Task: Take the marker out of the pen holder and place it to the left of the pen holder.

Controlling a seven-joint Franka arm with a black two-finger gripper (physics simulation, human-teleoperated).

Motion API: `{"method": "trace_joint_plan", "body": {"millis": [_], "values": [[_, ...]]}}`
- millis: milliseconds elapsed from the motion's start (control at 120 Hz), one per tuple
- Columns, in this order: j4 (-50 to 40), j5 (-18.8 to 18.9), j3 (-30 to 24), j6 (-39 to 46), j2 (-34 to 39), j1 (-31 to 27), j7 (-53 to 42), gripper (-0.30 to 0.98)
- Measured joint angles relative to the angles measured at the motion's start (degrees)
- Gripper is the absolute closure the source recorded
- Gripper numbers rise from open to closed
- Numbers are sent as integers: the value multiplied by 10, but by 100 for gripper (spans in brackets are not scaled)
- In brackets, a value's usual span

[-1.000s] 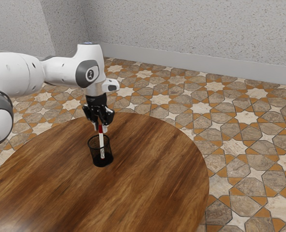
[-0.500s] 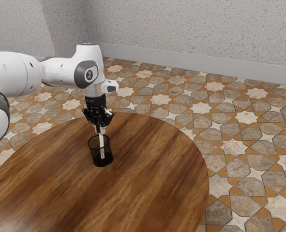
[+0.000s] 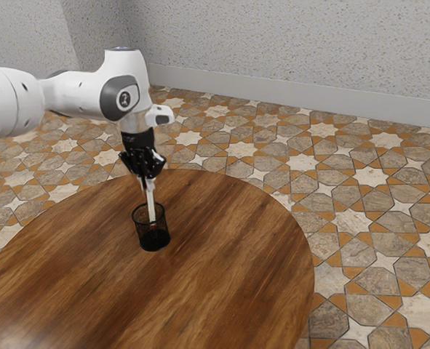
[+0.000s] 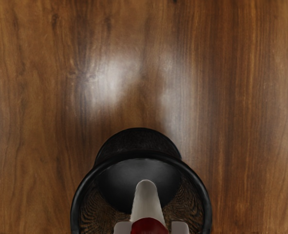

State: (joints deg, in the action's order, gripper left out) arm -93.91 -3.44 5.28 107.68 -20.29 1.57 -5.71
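- The gripper (image 3: 150, 185) is pinching the marker (image 4: 146, 202) by its red end, pale fingertips (image 4: 180, 227) flanking it at 9 and 3 o'clock.
- Its whitish body is pointing to 12 o'clock, away from the gripper, over the pen holder's (image 4: 141, 154) dark floor.
- Beyond the holder's rim, toward 12 o'clock, the wooden desk (image 4: 241, 97) is shining with pale glare.

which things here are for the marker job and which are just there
For the job:
- marker, lower end inside the pen holder
- pen holder
- gripper, shut on the marker's red end
- table, where the marker should go

Just there:
- tiled floor
- speckled wall
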Motion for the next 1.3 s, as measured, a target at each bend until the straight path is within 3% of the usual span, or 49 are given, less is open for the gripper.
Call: {"method": "trace_joint_plan", "body": {"millis": [242,442,792,1083,1300], "values": [[-31,17,-1,-18,106,11,6,78],[-31,62,-3,-99,142,-3,19,78],[-15,139,23,-223,17,-33,17,78],[7,148,60,-300,-84,-47,-16,77],[10,148,65,-335,-115,-53,-40,77]]}}
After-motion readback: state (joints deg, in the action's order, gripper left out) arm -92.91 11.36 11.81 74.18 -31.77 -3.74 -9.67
